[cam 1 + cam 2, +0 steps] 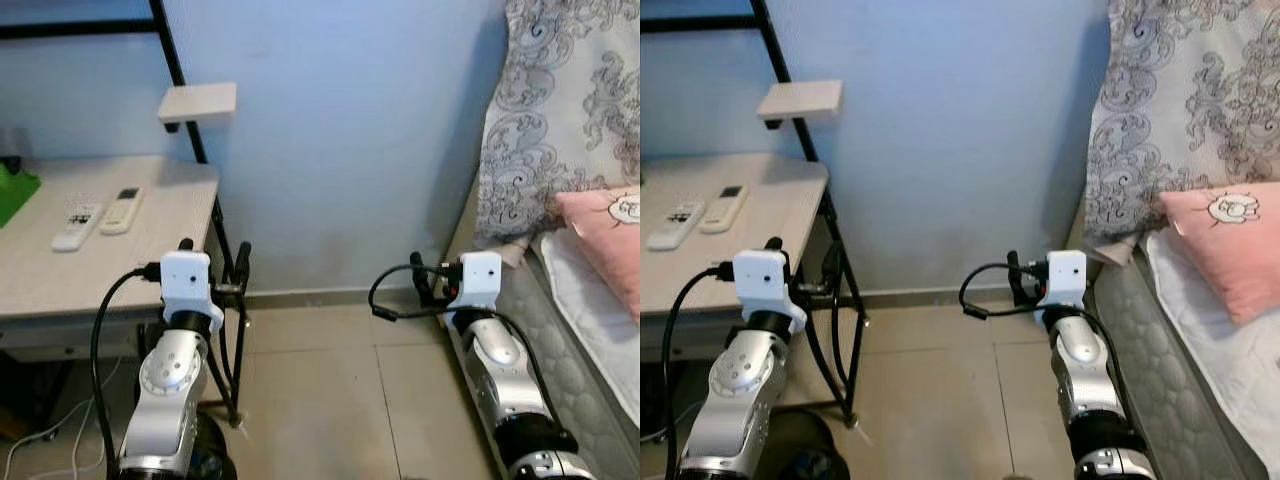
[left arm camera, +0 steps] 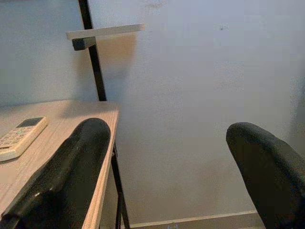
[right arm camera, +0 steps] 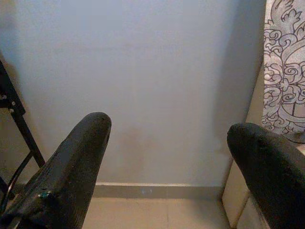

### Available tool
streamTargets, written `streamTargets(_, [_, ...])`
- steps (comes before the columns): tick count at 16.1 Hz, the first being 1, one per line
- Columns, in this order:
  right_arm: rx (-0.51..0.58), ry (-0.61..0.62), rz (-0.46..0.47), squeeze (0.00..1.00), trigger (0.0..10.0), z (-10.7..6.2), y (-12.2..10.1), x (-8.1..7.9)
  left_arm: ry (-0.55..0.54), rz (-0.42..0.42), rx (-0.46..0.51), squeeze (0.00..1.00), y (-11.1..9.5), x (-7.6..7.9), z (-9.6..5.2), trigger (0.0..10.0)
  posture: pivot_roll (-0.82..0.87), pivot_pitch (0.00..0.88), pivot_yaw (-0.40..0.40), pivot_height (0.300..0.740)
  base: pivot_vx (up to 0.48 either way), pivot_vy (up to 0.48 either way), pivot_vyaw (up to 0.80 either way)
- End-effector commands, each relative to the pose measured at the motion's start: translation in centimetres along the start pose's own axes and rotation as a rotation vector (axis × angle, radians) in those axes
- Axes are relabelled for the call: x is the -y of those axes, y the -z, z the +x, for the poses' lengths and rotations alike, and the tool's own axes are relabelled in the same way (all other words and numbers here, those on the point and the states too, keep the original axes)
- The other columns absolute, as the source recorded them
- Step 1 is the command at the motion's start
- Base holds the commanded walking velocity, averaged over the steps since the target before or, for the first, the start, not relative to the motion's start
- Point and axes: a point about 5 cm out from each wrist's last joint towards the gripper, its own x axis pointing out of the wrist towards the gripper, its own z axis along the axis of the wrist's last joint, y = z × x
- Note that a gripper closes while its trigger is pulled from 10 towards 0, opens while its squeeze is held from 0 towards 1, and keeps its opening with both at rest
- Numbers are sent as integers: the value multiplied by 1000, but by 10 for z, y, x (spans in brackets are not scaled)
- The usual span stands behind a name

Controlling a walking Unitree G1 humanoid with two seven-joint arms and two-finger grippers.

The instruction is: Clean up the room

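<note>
While you face the wall, the bed carries a pink pillow at its head; two remotes lie mid-bench (likely tidy-up targets). Left gripper and right gripper hover empty, fingers apart.

A pale wooden table stands at about ten o'clock, with two white remotes lying side by side on it and something green at its far left edge. At two o'clock is a bed with a pink pillow on it.
</note>
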Motion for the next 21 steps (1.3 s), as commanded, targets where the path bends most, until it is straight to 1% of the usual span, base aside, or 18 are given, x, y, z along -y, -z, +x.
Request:
streamTargets(1, [18, 3, -2, 0, 10000, 3, -6, 1, 5, 2, -2, 0, 0, 1, 1, 10000, -69, 0, 77, 740, 0, 0, 0])
streamTargets(9, [10, -1, -5, 0, 10000, 2, -5, 1, 7, 0, -1, 0, 0, 1, 2, 10000, -71, 0, 77, 740, 0, 0, 0])
streamTargets(10, [13, 13, 5, 0, 10000, -1, -4, 1, 56, -12, -5, 0, 0, 8, 11, 10000, -126, 0, 129, 740, 0, 0, 0])
streamTargets(11, [17, 32, 13, 0, 10000, -3, -4, 3, 78, -15, -10, 0, 1, 11, 15, 10000, -135, 0, 136, 740, 0, 0, 0])
streamTargets(12, [17, 38, 14, 0, 10000, -3, -3, 4, 79, -14, -11, 0, 2, 11, 16, 10000, -135, 0, 136, 740, 0, 0, 0])
streamTargets(15, [24, 52, 15, 0, 10000, -1, -6, 6, 102, -13, -9, 0, 0, 16, 23, 10000, -144, 0, 143, 740, 0, 0, 0])
streamTargets(18, [27, 67, 12, 0, 10000, -1, -7, 10, 111, -10, -14, 0, 1, 18, 25, 10000, -165, 0, 154, 740, 0, 0, 0])
streamTargets(21, [27, 65, 9, 0, 10000, -2, -7, 9, 114, -9, -23, 0, 3, 19, 23, 10000, -166, 0, 154, 740, 0, 0, 0])
